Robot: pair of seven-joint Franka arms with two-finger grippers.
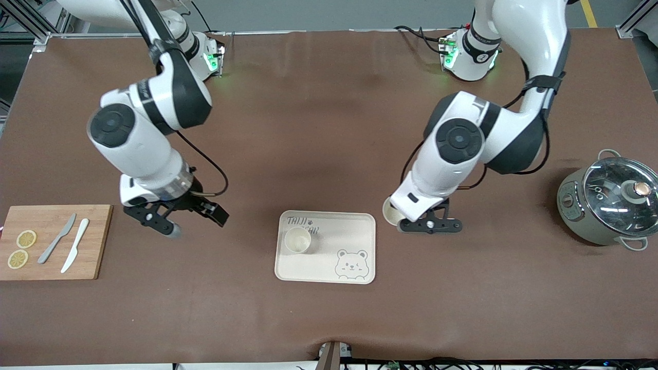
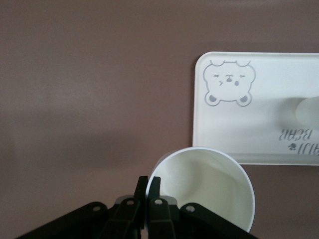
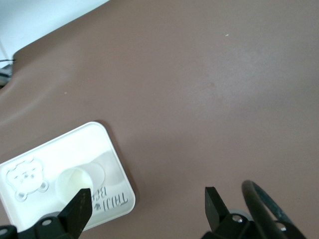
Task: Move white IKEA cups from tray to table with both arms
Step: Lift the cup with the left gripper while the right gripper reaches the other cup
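Left gripper (image 1: 429, 224) pinches one cup (image 2: 207, 186) by its rim wall over the table (image 1: 329, 128), beside the tray (image 1: 360, 226). Right gripper (image 1: 177, 220) hangs open, empty. Second cup (image 1: 297, 240) on the tray: light, rigid, smooth; likewise grip the rim.

Both arms (image 1: 149, 139) have glossy white rounded shells with black joint sections and round black caps at the elbows. The left arm (image 1: 462, 149) carries a black strap on its upper link, and a thin black cable loops beside each forearm. Each base shows a green light. The right gripper (image 1: 177, 218) and left gripper (image 1: 429, 223) are black, built of linked bars with visible round pivot pins.
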